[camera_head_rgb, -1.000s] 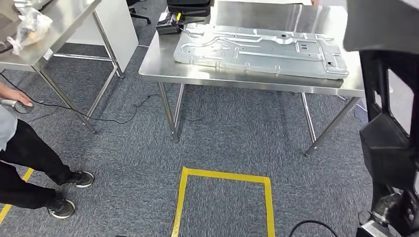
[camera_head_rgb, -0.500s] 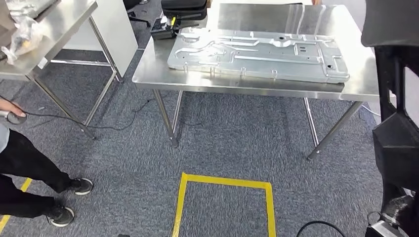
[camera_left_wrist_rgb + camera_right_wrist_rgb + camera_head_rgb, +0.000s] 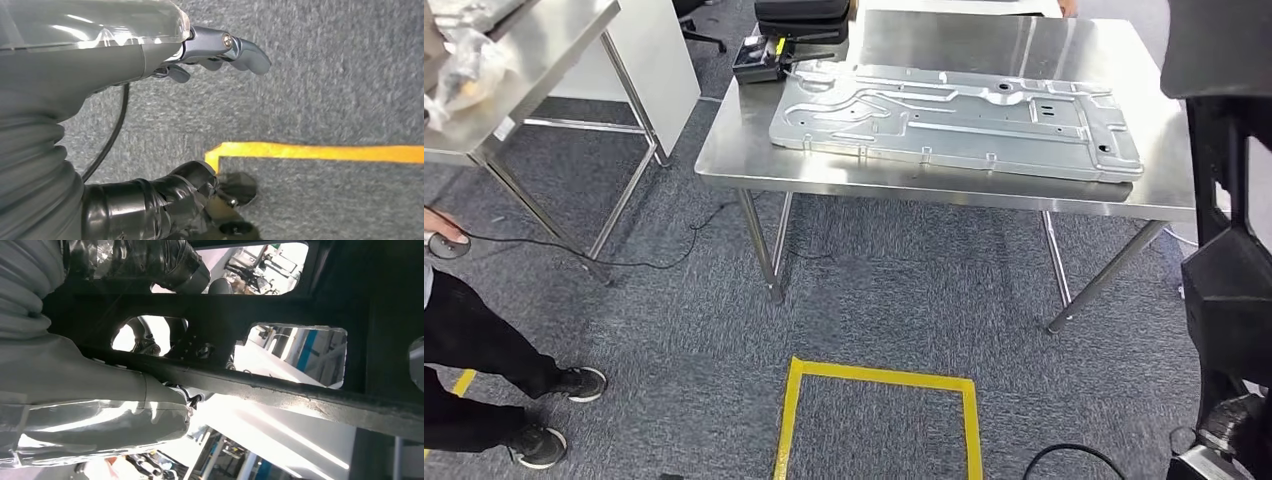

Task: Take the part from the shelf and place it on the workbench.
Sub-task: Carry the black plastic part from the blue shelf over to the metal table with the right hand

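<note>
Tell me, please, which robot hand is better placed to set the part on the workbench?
Right, most likely: the right robot hand appears to grip the black part beside the workbench, while the left robot hand hangs empty over the carpet.

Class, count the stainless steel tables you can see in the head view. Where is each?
2: one stainless steel table ahead, carrying the large metal panel; a second at upper left. Others may lie outside the picture.
</note>
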You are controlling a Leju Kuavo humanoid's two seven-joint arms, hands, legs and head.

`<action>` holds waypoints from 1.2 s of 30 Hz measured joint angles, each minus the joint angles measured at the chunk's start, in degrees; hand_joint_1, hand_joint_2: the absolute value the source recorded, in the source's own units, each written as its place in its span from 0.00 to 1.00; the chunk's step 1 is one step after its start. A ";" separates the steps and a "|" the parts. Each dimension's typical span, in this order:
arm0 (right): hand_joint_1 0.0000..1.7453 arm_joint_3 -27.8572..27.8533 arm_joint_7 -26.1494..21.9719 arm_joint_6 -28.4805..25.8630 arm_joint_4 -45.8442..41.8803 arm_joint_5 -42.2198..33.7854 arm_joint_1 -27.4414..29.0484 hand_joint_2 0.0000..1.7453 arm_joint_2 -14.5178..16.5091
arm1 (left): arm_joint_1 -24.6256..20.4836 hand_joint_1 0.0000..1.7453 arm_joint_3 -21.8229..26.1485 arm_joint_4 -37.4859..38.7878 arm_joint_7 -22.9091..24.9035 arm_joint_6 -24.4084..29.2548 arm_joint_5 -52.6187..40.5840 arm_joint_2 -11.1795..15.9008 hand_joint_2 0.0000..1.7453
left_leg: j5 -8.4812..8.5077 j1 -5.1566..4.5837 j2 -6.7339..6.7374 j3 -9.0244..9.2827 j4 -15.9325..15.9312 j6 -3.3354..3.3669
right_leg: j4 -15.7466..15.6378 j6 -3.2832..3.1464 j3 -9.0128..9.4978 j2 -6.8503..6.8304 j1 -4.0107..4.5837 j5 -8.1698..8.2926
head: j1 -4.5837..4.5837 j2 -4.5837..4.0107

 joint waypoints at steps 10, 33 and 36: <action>1.00 -0.60 0.32 0.01 0.20 -0.16 -0.08 1.00 -0.24 | 0.09 0.00 0.00 0.00 0.01 -0.02 -0.06 -0.11 1.00 | -3.52 -0.12 -0.12 4.49 -0.46 -0.28 | 1.99 -0.09 -5.73 -0.16 0.11 5.37 | 0.05 0.00; 1.00 -0.86 0.71 -0.01 0.12 -0.27 -0.39 1.00 -0.51 | -0.08 0.00 -0.01 0.00 -0.07 -0.09 -0.11 -0.14 1.00 | 0.55 -0.07 0.08 -0.02 -0.54 0.44 | 2.61 -0.32 -0.55 -0.08 0.32 -1.66 | 0.07 0.01; 1.00 -0.91 0.83 0.00 0.32 -0.33 -0.43 1.00 -0.70 | -0.19 0.00 -0.02 0.00 -0.07 -0.09 -0.19 -0.14 1.00 | -0.35 -0.16 0.11 0.93 -0.69 0.78 | 13.34 0.22 -7.50 -0.08 0.04 -5.14 | 0.08 -0.01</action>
